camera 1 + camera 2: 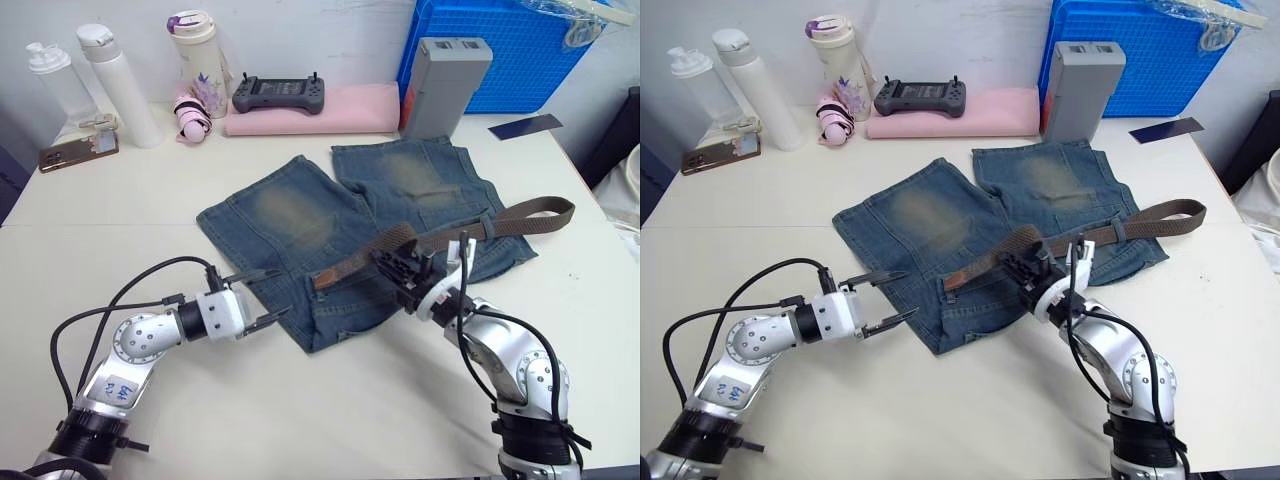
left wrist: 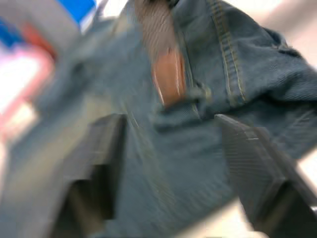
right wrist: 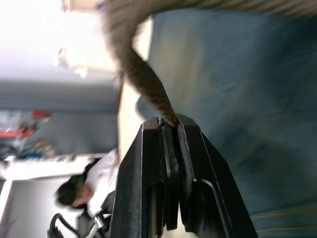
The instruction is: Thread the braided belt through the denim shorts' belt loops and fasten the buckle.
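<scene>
Denim covered the middle of the white table: the denim shorts lay flat, legs pointing away from me, waistband along the near edge. Across that waistband ran the braided belt, its far part curling off past the right hip, its tan leather end resting on the fabric near the centre. My right gripper had its fingers pressed together on the strap just behind that tip. My left gripper hovered at the waistband's left edge, fingers spread wide and holding nothing. To do this well, I judged my left should pin the denim beside a loop while my right fed the tip in low and flat. I could not pick out the buckle or the individual loops.
</scene>
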